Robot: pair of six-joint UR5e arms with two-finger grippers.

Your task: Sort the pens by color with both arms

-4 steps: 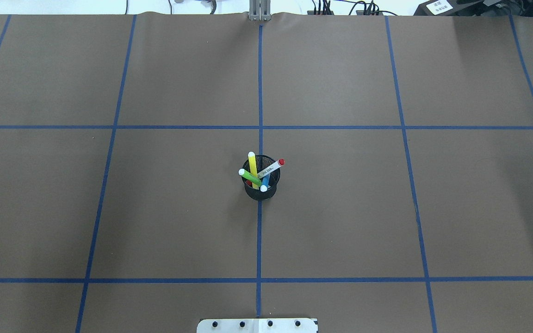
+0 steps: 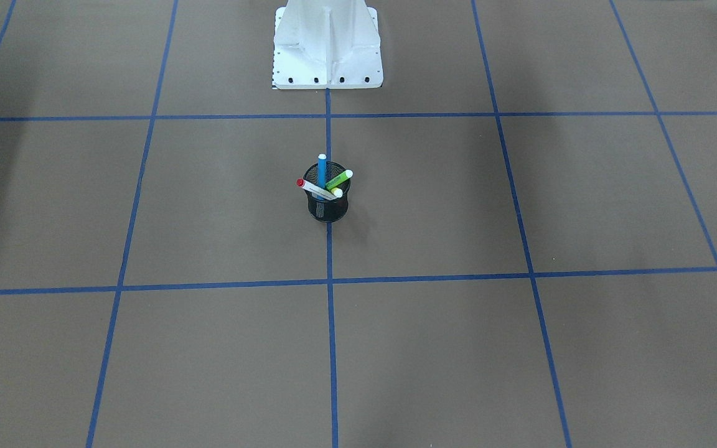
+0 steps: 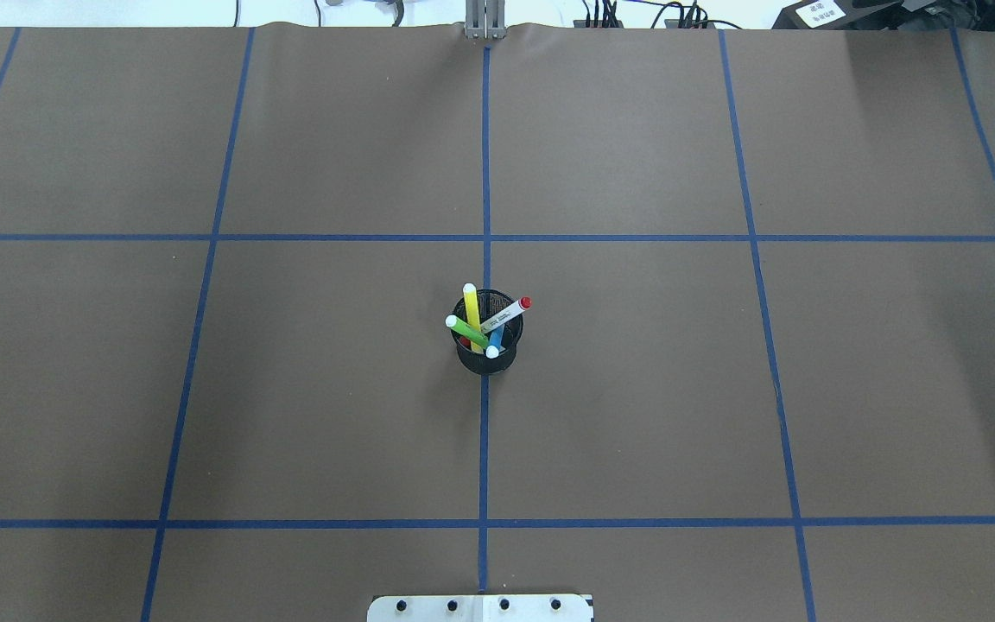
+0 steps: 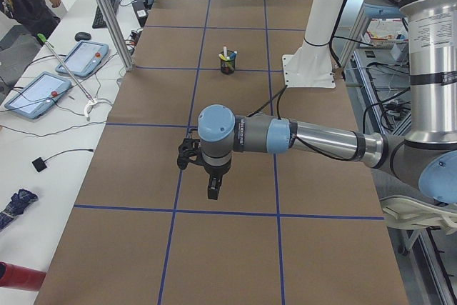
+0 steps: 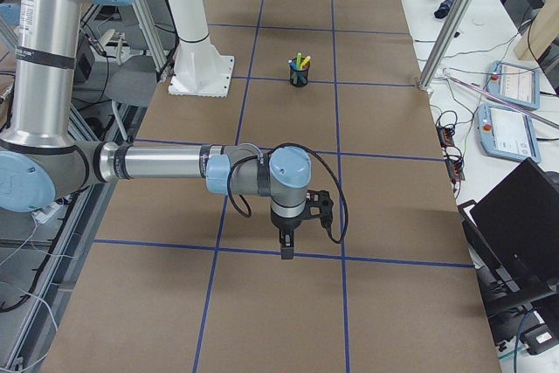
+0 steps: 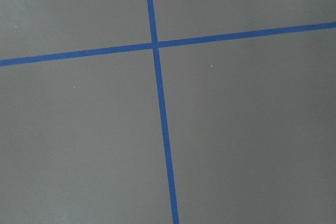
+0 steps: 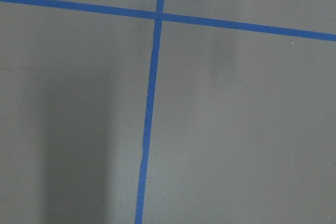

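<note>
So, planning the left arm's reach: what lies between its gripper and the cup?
Only brown paper crossed by blue tape; nothing stands between gripper and cup, per exterior left view.

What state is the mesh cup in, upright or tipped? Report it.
Upright: the mesh cup stands on its base, mouth up, with all four pens leaning inside it.

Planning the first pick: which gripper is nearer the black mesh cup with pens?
Neither clearly. The left gripper and right gripper hover near opposite ends of the table; the black mesh cup stands about midway between them.
</note>
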